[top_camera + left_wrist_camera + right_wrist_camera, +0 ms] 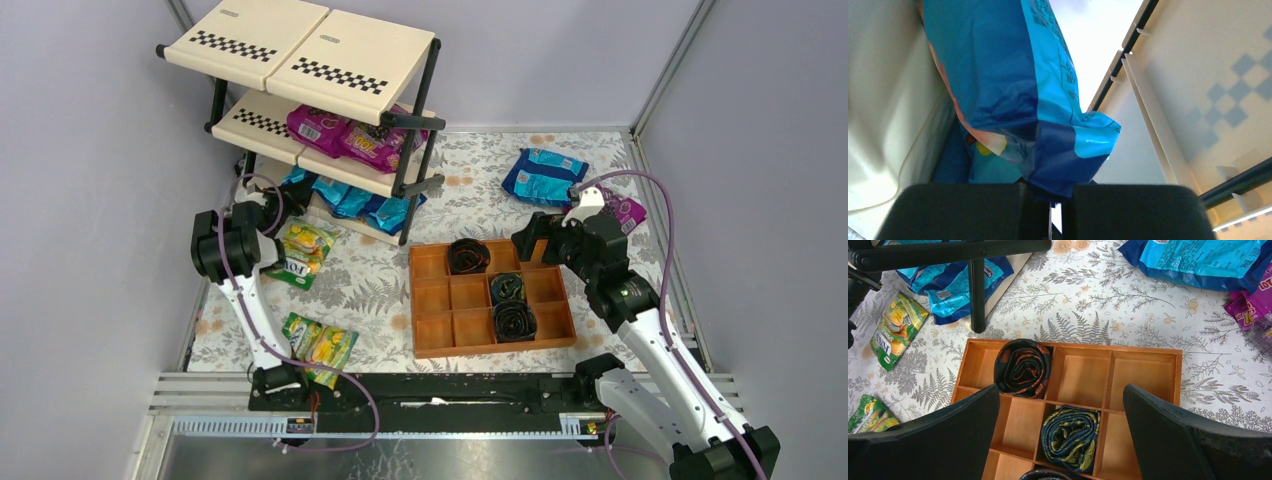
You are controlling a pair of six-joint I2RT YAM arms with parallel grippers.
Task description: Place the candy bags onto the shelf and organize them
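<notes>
**A:** Left side first. The left gripper (1050,200) is pinched shut on the bottom seam of a blue candy bag (1013,90), with only a thin fold of film caught between the fingers.

**B:** Where is it relative to the shelf (340,50)?

**A:** Low, at the shelf's left end. The wrist view shows cream panel on both sides of the bag. From overhead the fingers are tucked under the middle tier, so I cannot tell whether the bag is touching the bottom panel yet.

**B:** What is the step in hand?

**A:** My judgement is seating it on the bottom tier, beside the stacked blue bags (365,203). The magenta bags (345,135) are on the tier above.

**B:** Notes for doing it well?

**A:** Lay it flat and push it deep enough that no corner hangs over the edge. Open only once the panel carries its weight, because the film is glossy and likely to slide. Back straight out, away from the black post (977,295).

**B:** And the right arm?

**A:** The right gripper (1060,400) is spread wide and holds nothing. It hovers over the wooden compartment tray (1143,377) with its coiled rolls (1023,367).

**B:** What is left to shelve?

**A:** Two green-yellow bags (305,250) lie near the left arm. A loose blue bag (545,175) and one magenta bag (628,210) lie by the right arm.
</notes>
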